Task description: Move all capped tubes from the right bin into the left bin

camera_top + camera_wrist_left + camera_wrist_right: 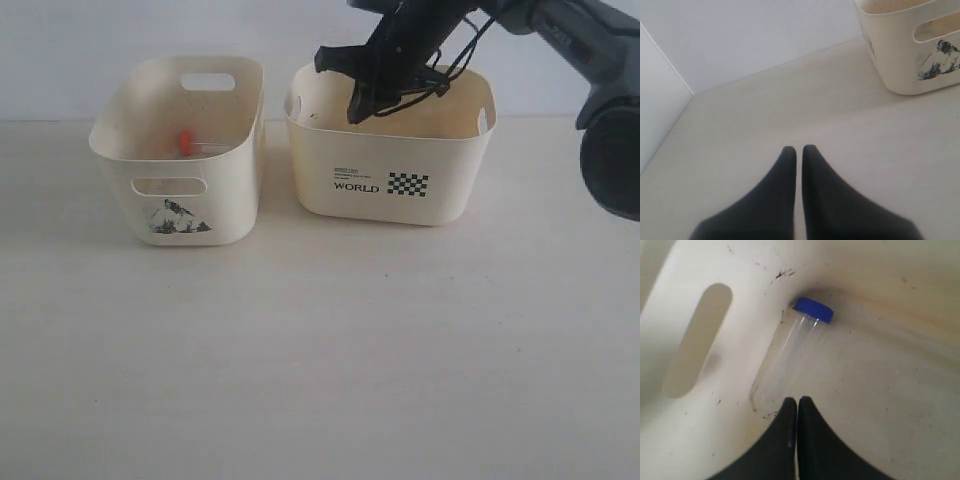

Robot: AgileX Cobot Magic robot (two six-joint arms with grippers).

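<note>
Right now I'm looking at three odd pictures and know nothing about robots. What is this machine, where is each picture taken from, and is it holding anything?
It is a robot with two arms, each ending in a claw. One picture looks at the table from outside; the other two come from cameras on the wrists. Two cream bins stand side by side: the left bin with a mountain picture, holding an orange-capped tube, and the right bin marked WORLD. The right claw hangs shut inside the WORLD bin, beside a blue-capped tube lying on the bottom, holding nothing. The left claw is shut too, empty, over bare table.
</note>
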